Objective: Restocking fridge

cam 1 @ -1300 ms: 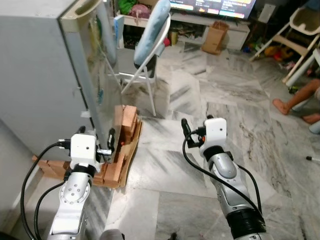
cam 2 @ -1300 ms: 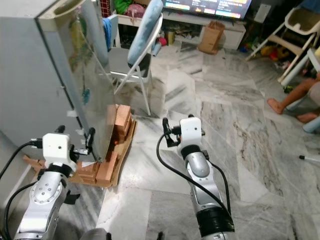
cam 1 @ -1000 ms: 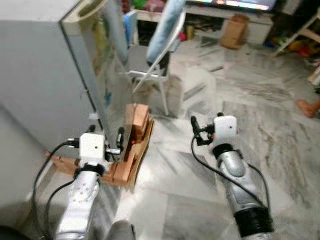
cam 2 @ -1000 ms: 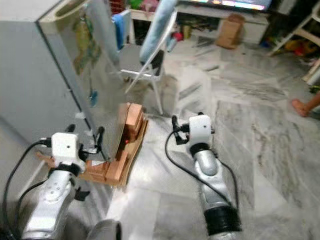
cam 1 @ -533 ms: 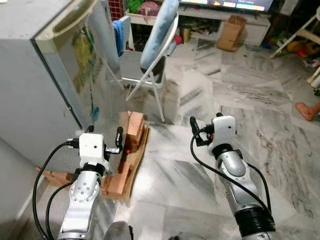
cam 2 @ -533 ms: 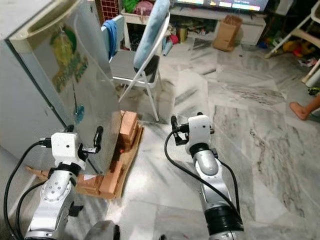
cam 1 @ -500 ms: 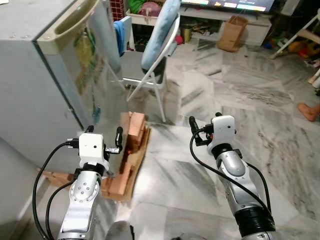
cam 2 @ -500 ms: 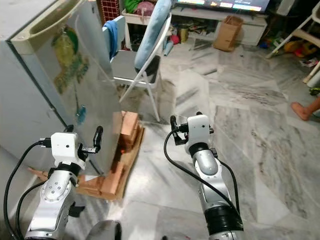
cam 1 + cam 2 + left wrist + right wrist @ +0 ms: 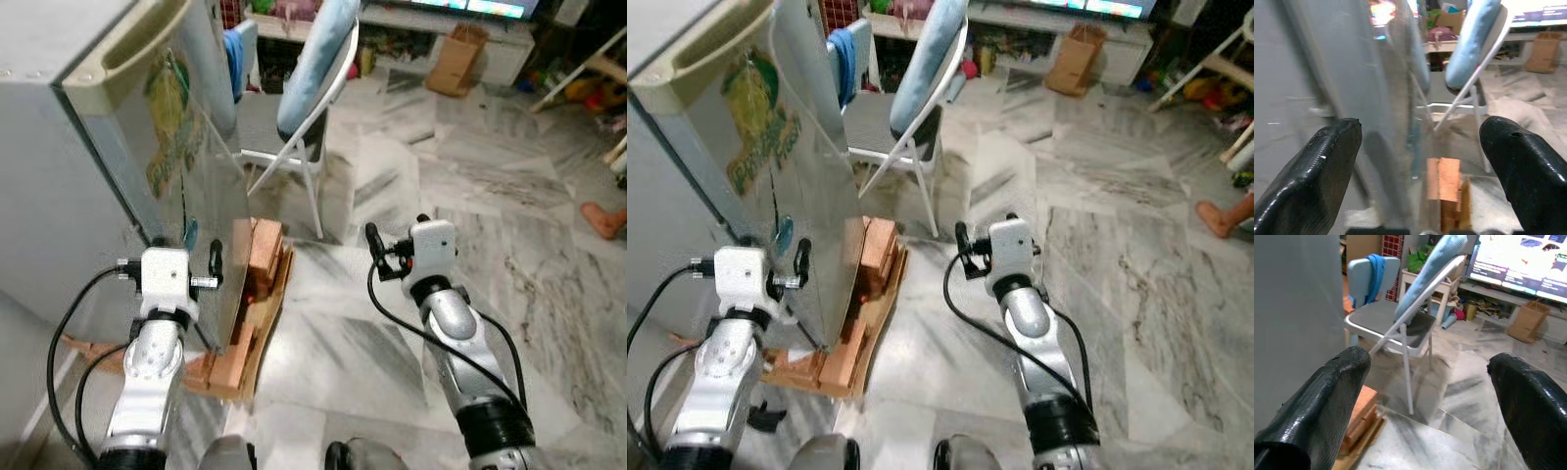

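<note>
Left eye view: left gripper (image 9: 203, 271), fingers wide apart and empty, faces fridge (image 9: 88, 147) at 10 o'clock, probably to open it; right gripper (image 9: 384, 257) also spread, empty.

Both silver arms are raised forward, elbows bent. The left hand (image 9: 186, 262) and the right hand (image 9: 395, 250) have black fingers spread apart, holding nothing.

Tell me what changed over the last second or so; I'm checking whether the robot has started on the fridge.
The left gripper has closed in on the fridge door's lower edge. The right gripper stays raised over the marble floor. Both stay open and empty. The door remains shut; the folding chair and wooden blocks are unmoved.
</note>
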`<state>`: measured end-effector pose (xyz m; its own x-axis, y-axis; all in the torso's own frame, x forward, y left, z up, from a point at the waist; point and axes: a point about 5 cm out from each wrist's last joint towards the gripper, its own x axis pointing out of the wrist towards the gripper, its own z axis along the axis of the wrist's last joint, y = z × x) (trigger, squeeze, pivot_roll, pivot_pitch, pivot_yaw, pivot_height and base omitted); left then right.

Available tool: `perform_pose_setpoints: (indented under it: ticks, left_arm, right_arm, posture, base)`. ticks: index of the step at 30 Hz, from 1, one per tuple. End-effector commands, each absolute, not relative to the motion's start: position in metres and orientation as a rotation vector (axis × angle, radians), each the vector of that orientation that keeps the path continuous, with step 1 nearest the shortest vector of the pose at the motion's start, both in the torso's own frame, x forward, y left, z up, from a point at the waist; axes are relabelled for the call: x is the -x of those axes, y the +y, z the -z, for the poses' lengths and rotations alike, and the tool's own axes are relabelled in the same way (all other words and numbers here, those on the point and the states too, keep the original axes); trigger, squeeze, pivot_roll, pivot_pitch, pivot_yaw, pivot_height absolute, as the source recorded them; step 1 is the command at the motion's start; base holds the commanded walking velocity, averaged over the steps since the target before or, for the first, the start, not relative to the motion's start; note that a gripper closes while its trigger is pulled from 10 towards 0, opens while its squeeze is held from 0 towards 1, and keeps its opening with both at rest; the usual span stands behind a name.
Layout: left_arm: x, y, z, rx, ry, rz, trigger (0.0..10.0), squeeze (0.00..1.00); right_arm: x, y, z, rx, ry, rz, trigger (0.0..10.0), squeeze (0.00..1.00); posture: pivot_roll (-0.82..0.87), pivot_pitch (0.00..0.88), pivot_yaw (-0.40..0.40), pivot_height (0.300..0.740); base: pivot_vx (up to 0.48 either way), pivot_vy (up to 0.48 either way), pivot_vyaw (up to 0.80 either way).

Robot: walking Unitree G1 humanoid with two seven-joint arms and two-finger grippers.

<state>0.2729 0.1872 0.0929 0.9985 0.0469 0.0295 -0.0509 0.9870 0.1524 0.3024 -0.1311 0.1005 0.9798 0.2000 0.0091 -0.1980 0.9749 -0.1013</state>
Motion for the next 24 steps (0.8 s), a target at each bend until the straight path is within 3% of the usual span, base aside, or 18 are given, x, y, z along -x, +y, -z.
perform_pose_setpoints:
  ticks: [1, 9, 16, 24]
  left_arm:
    - [-0.277, 0.191, -0.093, -0.171, -0.021, -0.064, 10.0, 0.0]
    - [-0.282, 0.201, -0.087, -0.173, 0.004, -0.087, 10.0, 0.0]
    - [-0.298, 0.198, -0.098, -0.142, -0.032, -0.092, 10.0, 0.0]
    - [-0.312, 0.197, -0.101, -0.133, -0.045, -0.094, 10.0, 0.0]
  right_arm:
    - [-0.302, -0.137, -0.102, 0.108, -0.022, -0.182, 10.0, 0.0]
    - [-0.298, -0.142, -0.101, 0.105, -0.006, -0.175, 10.0, 0.0]
    - [-0.26, -0.133, -0.093, 0.078, 0.069, -0.487, 10.0, 0.0]
    - [-0.247, -0.139, -0.081, 0.051, 0.209, -0.622, 10.0, 0.0]
  posture:
    - [0.1, 0.109, -0.057, 0.74]
    - [0.09, 0.108, -0.057, 0.74]
    - [0.08, 0.112, -0.068, 0.74]
    - [0.05, 0.12, -0.07, 0.74]
  base:
    - [0.0, 0.0, 0.0]
    - [0.0, 0.0, 0.0]
    - [0.0, 0.0, 0.0]
    - [0.0, 0.0, 0.0]
